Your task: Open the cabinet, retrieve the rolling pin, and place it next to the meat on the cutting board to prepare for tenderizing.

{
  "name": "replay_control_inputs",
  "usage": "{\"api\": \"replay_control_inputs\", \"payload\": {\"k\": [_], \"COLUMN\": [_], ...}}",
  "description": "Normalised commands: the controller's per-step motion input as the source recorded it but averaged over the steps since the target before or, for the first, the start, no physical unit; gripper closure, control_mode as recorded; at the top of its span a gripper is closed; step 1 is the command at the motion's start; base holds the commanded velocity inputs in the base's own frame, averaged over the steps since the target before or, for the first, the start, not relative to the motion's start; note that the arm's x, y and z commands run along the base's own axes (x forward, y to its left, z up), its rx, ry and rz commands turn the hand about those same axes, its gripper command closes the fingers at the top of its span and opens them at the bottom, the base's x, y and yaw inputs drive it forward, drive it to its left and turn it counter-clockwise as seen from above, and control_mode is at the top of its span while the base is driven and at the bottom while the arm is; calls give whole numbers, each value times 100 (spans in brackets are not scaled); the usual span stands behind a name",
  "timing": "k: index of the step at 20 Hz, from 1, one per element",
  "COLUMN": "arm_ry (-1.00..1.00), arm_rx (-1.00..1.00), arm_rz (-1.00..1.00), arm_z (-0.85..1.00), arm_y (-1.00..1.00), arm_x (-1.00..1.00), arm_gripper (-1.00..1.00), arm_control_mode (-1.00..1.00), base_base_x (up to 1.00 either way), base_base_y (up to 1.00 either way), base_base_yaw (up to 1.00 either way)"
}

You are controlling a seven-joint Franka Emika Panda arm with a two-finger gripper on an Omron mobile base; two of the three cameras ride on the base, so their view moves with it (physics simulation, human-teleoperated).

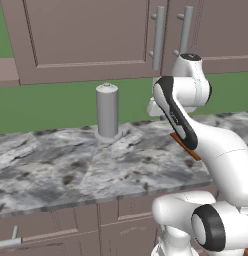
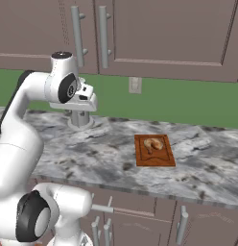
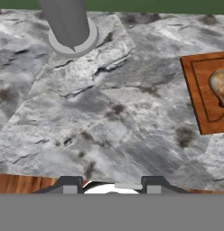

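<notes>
— Where was the pincer (image 3: 111, 185) at that moment?

— Up above the counter (image 2: 92, 149), just in front of the tall grey cylinder (image 1: 107, 110), looking down at the marble. In the hand view its two dark fingertips (image 3: 71, 184) stood somewhat apart at the bottom edge. I could not tell whether they were gripping anything.

— Nothing between them?

— A strip of brown wood grain (image 3: 23, 183) ran across the bottom of that view, behind the tips. I could not tell whether it was the rolling pin or something else.

— And the cabinet (image 2: 164, 33)?

— On the wall above the counter, both doors shut. Their long grey bar handles (image 2: 77, 36) hung side by side where the doors met. The arm's upper joint sat just below those handles in both base views.

— The cutting board (image 2: 142, 156)?

— Flat on the counter, well to the right of the cylinder as the robot faced it. The meat (image 2: 153, 143) lay on it, a small pale curled lump towards the board's far end. From the left base camera the arm hid most of the board, leaving one reddish edge showing.

— Anything else?

— A wall outlet (image 2: 135, 85) sat on the green backsplash, above and a little left of the board.
</notes>
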Motion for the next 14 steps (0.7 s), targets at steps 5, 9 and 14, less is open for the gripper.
{"api": "replay_control_inputs", "payload": {"k": [5, 9, 14], "arm_ry": [-6, -8, -43], "arm_rx": [0, 0, 0], "arm_rz": [0, -3, -7], "arm_z": [-10, -9, 51], "arm_y": [2, -21, -46], "arm_x": [-5, -7, -65], "arm_gripper": [-100, -100, -100], "arm_control_mode": [-100, -100, -100], "base_base_x": [0, 0, 0], "base_base_y": [0, 0, 0], "base_base_yaw": [0, 0, 0]}}
